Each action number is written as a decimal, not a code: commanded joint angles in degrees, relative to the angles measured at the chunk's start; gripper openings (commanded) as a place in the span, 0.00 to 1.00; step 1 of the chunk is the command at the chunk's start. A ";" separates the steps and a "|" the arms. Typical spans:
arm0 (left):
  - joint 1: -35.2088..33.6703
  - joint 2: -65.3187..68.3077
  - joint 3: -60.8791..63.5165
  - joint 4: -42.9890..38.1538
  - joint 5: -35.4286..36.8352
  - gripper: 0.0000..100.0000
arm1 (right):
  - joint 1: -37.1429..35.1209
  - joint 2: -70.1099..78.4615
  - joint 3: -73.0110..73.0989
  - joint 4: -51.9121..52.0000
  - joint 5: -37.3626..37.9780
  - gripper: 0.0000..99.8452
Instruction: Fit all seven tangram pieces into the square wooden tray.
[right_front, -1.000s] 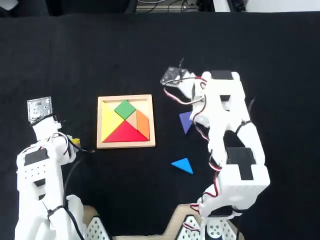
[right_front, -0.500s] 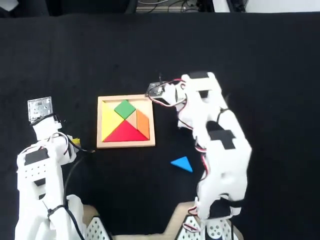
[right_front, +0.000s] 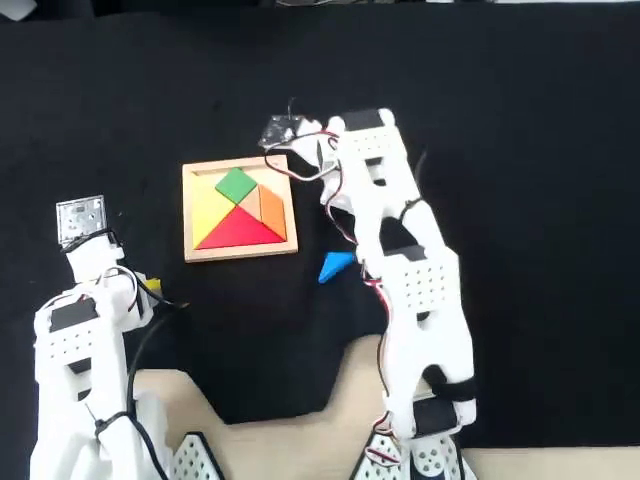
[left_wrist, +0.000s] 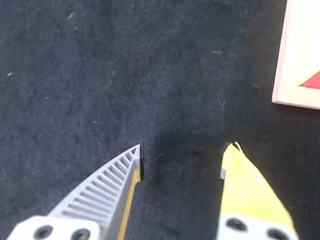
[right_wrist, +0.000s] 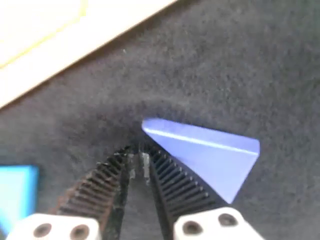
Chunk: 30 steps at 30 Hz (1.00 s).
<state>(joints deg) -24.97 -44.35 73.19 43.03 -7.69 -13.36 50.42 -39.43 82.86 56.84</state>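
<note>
The black table (right_front: 520, 150) carries the square wooden tray (right_front: 240, 252), which holds green, yellow, red and orange pieces (right_front: 238, 225). A blue triangle (right_front: 335, 266) lies near its right side. The right tool (right_wrist: 138, 159) is clenched, with its tips at a purple triangle (right_wrist: 205, 155). The left tool (left_wrist: 185, 147) is released above the table.

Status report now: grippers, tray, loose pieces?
Left gripper open over cloth. Right gripper shut, beside purple triangle. Tray partly filled; blue triangle outside it.
</note>
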 joint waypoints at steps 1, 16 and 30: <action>-0.04 -0.88 -0.31 -0.88 0.44 0.26 | -2.20 -0.31 -8.40 8.44 -1.05 0.01; -0.48 -1.14 -0.40 -0.88 0.44 0.26 | 8.09 10.24 -15.69 15.91 10.20 0.01; -0.22 -0.97 -0.48 -0.97 0.44 0.26 | 12.66 3.03 3.65 18.37 16.35 0.01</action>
<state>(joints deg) -24.97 -44.35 73.19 43.03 -7.69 -3.96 56.57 -43.12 99.12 72.22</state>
